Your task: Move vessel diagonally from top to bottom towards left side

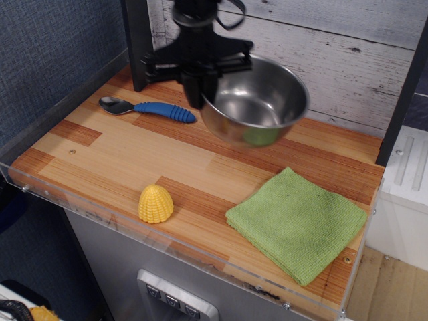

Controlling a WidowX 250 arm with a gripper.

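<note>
The vessel (257,100) is a large shiny steel bowl. It hangs in the air above the back middle of the wooden table (120,160), tilted a little. My black gripper (200,90) is shut on the bowl's left rim and holds it from above. The bowl's outside reflects the green cloth. One finger is hidden behind the rim.
A blue-handled metal spoon (144,107) lies at the back left. A yellow corn toy (155,204) stands near the front edge. A folded green cloth (297,224) lies at the front right. A dark post (137,40) and a plank wall stand behind.
</note>
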